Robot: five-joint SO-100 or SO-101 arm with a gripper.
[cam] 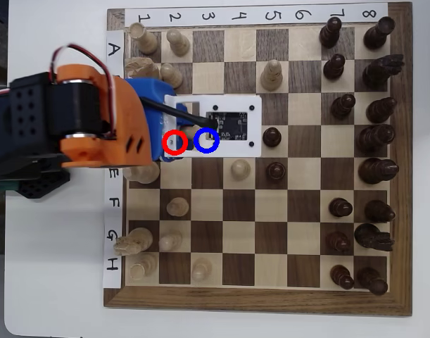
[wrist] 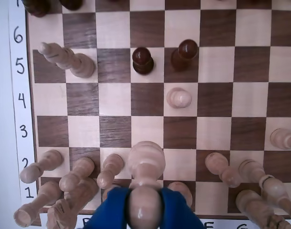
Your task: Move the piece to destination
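In the wrist view the blue gripper sits at the bottom centre of the frame, its 2 blue fingers flanking a pale round-topped piece directly below the camera; the jaws are closed on it. It is the pale cream pawn, held up off the chessboard. Handwritten numerals 6, 5, 4, 3, 2, 1 run down the white strip at the left edge.

In the overhead view the orange arm reaches in from the left, and its white camera board hides the pawn. A red ring lies at column 2 and a blue ring marks the destination at column 3, both at centre left. Numerals 1 to 8 run along the top border; letters A, E, F, G, H show down the left.
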